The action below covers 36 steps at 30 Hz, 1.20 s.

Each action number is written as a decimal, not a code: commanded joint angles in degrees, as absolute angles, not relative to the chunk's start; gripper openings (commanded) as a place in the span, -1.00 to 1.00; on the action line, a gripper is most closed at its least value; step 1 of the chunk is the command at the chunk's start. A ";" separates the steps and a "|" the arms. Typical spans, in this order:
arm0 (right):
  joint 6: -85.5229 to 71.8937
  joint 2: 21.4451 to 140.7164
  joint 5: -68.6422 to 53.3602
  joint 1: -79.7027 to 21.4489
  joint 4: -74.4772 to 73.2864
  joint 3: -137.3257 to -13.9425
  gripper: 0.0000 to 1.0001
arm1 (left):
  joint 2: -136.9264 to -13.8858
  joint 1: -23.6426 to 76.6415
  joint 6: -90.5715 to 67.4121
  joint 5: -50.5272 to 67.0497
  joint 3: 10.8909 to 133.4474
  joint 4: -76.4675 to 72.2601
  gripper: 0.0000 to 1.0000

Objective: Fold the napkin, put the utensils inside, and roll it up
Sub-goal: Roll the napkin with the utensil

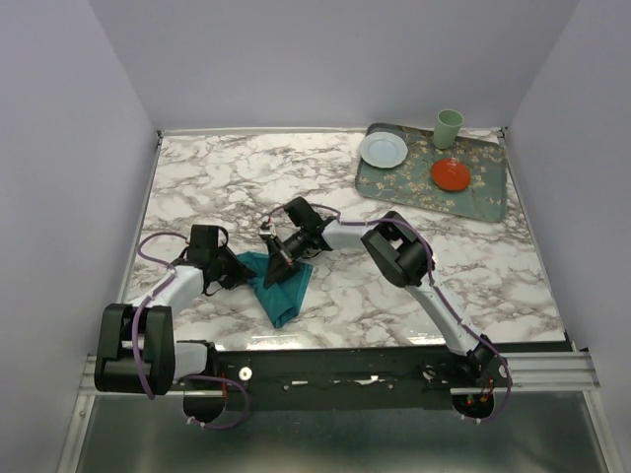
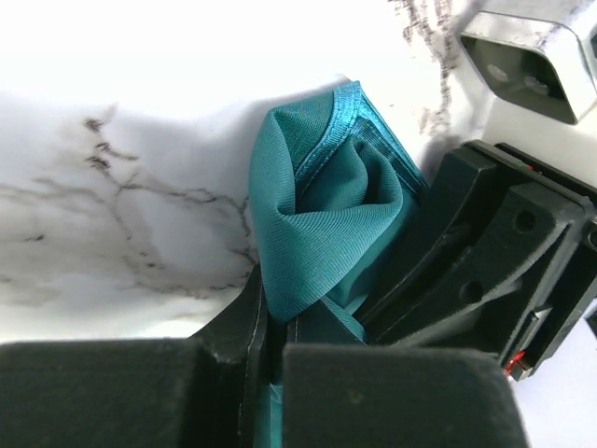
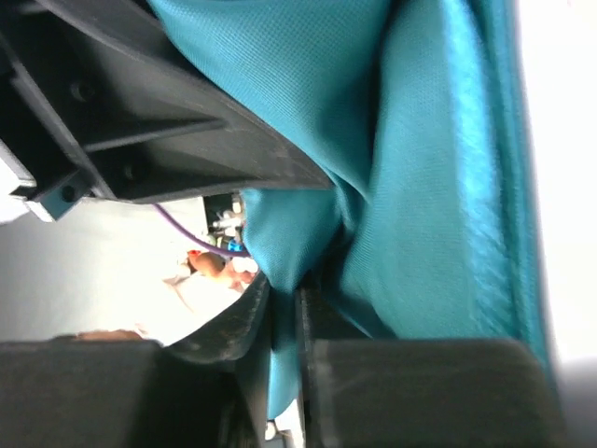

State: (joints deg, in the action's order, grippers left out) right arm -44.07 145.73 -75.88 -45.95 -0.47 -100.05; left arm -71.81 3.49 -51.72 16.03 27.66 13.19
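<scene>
The teal napkin (image 1: 283,288) lies bunched between my two grippers near the front middle of the marble table, its lower end pointing toward the front edge. My left gripper (image 1: 234,268) is shut on the napkin's left part; the left wrist view shows the cloth (image 2: 322,224) pinched between the jaws. My right gripper (image 1: 277,258) is shut on the napkin's upper part; the right wrist view shows the cloth (image 3: 420,168) clamped between the jaws. The two grippers are close together. No utensils show in any view.
A patterned grey-green tray (image 1: 483,197) lies at the back right with a white plate (image 1: 383,149), a red dish (image 1: 450,174) and a pale green cup (image 1: 449,128) on it. The table's front edge runs just below the napkin.
</scene>
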 commanded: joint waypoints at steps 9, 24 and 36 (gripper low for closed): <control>-19.25 126.93 -45.46 -45.79 -31.19 -95.64 0.12 | -70.75 4.13 -48.95 13.45 28.57 21.80 -1.00; -20.92 116.63 -0.36 -64.42 -29.01 -93.16 0.25 | -68.91 6.77 -57.74 10.91 30.40 25.48 -1.00; -19.16 124.27 7.82 -70.57 -29.53 -98.43 0.22 | -68.38 7.38 -60.38 9.67 29.88 25.40 -1.00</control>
